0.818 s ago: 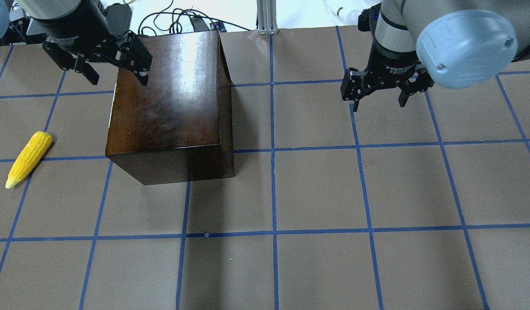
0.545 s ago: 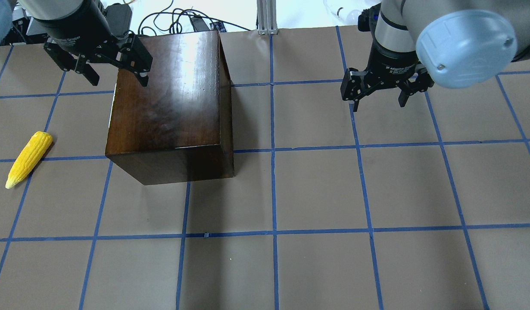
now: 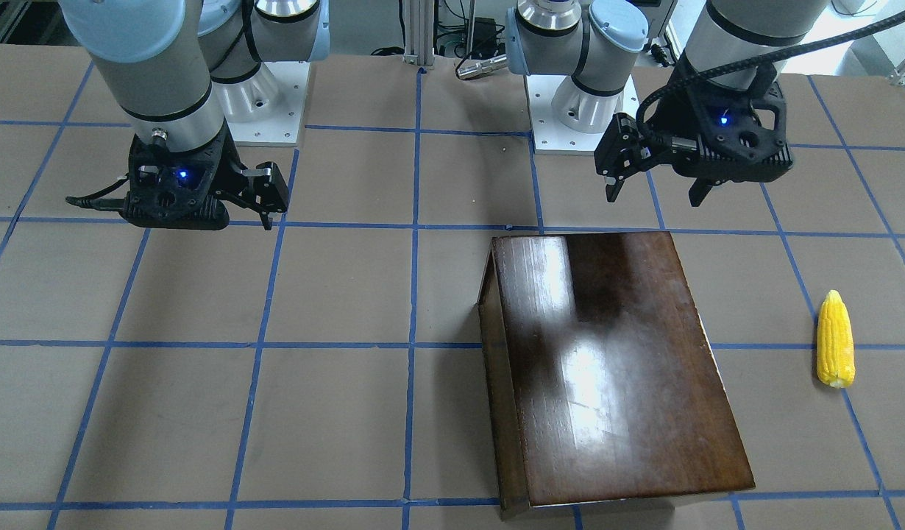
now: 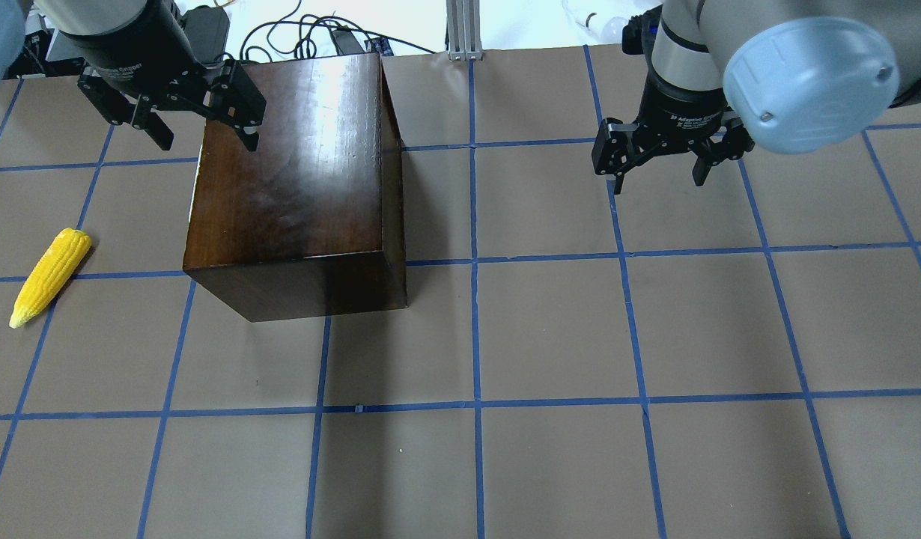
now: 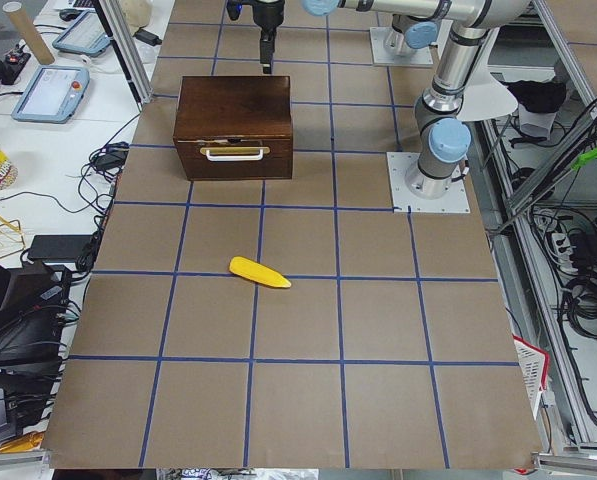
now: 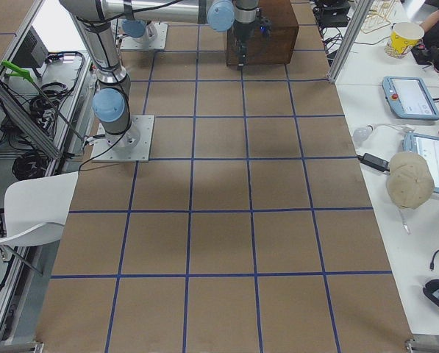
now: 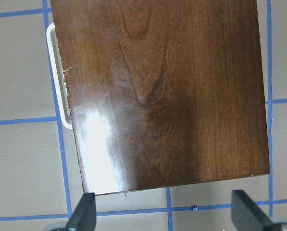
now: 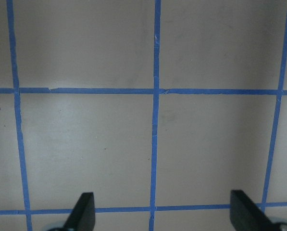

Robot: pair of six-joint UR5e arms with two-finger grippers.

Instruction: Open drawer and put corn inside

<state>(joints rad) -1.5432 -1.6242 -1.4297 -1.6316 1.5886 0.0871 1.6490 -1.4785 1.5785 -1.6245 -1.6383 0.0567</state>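
Observation:
The glossy dark-brown box (image 4: 296, 172) stands on the table, also in the front view (image 3: 607, 368). Its drawer (image 5: 234, 160) is shut; its front has a pale bar handle (image 7: 56, 77) facing the robot's left. The yellow corn (image 4: 50, 275) lies flat on the table left of the box, apart from it, right of it in the front view (image 3: 835, 340) and in front of it in the left view (image 5: 259, 272). My left gripper (image 4: 202, 135) is open and empty, held above the box's handle-side corner (image 3: 655, 193). My right gripper (image 4: 659, 178) is open and empty, over bare table well right of the box.
The brown table top has a blue tape grid (image 4: 475, 337). An aluminium post (image 4: 464, 30) and cables (image 4: 296, 34) sit at the table's edge behind the box. The arm bases (image 3: 570, 96) stand on the table. Side tables carry tablets (image 5: 53, 90).
My left gripper has stayed in place in the overhead view, still open. The right gripper, box and corn have not moved.

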